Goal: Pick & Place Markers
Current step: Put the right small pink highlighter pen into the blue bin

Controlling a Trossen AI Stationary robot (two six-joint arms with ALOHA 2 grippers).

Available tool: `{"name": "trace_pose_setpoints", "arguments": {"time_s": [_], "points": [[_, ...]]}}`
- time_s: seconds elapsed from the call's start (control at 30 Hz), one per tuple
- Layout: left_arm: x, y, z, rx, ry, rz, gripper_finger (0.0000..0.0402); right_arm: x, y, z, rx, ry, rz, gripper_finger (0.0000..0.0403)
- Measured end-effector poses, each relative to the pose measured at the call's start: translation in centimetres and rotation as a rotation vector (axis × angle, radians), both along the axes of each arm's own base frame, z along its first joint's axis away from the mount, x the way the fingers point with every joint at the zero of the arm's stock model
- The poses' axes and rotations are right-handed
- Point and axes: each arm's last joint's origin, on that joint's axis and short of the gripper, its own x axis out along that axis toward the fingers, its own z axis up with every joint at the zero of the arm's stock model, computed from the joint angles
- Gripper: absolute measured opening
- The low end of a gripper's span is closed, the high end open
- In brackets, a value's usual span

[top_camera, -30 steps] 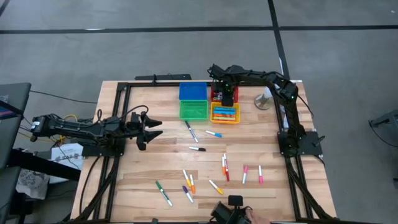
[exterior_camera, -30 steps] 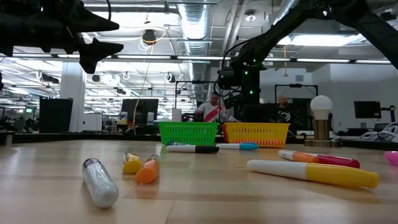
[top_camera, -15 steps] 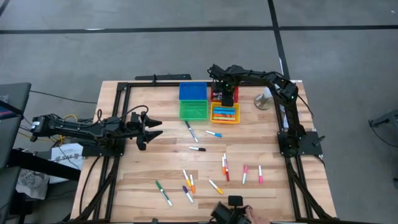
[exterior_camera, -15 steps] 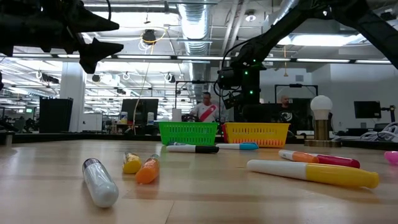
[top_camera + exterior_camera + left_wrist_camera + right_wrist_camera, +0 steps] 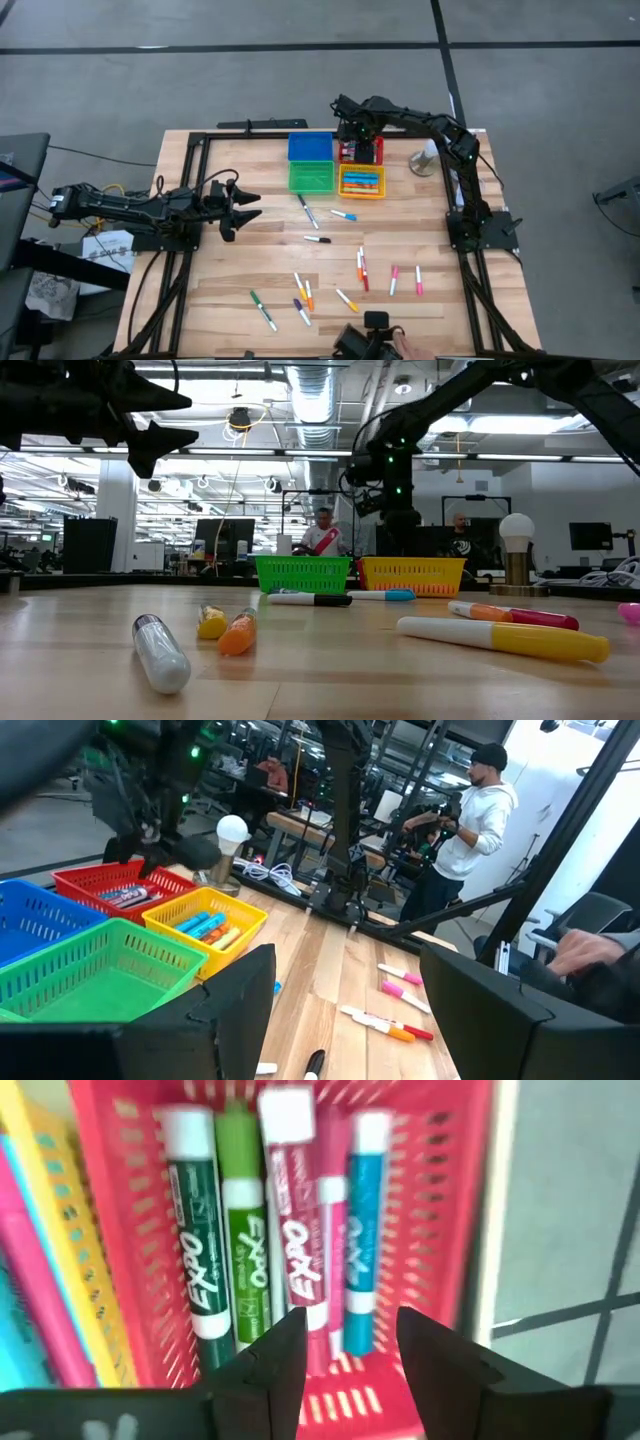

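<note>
Hovering above the red bin (image 5: 120, 1140), the right gripper (image 5: 350, 1342) stands spread and empty, five markers (image 5: 290, 1230) lying directly beneath its fingers (image 5: 262, 1365).

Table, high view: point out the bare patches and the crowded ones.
Free: the wood right of the left tool, below the green bin; also the strip right of the yellow bin. Crowded: scattered markers toward the table's near edge.

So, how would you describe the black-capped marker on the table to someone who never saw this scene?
Start at the four coloured bins at the far edge of the table and find the green bin. Toward the near edge from it, past two slanted markers, lies the black-capped marker, alone in the middle of the wood. It lies almost level, with a white barrel and a black cap; its nearest neighbour is the slanted marker just below the green bin.
</note>
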Motion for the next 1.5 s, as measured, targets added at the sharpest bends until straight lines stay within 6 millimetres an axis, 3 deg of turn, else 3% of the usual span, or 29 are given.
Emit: {"name": "trace_pose_setpoints", "arguments": {"time_s": [0.23,0.5,0.67,0.9,1.07,1.23,1.5], "points": [[0.0,0.0,-0.1,0.007,0.007,0.0,0.0249,1.3,0.7,3.7,-0.024,-0.049,-0.008,0.0138],[0.0,0.0,0.0,0.008,0.007,0.0,0.0249,2.2,1.9,6.5,0.017,-0.125,-0.074,0.0133],[0.0,0.0,-0.1,0.008,0.008,0.0,0.0249,1.7,2.9,8.6,0.152,-0.257,-0.096,0.0136],[0.0,0.0,-0.1,0.007,0.008,0.0,0.0249,-0.4,5.2,14.0,0.282,-0.479,-0.028,0.0134],[0.0,0.0,0.0,0.001,0.007,0.0,0.0249,-2.5,8.1,17.7,0.326,-0.595,0.038,0.0136],[0.0,0.0,0.0,0.001,0.007,0.0,0.0249,-4.3,12.4,19.5,0.348,-0.623,0.121,0.0138],[0.0,0.0,0.0,0.001,0.007,0.0,0.0249,-7.7,19.0,19.0,0.429,-0.586,0.115,0.0137]]}}
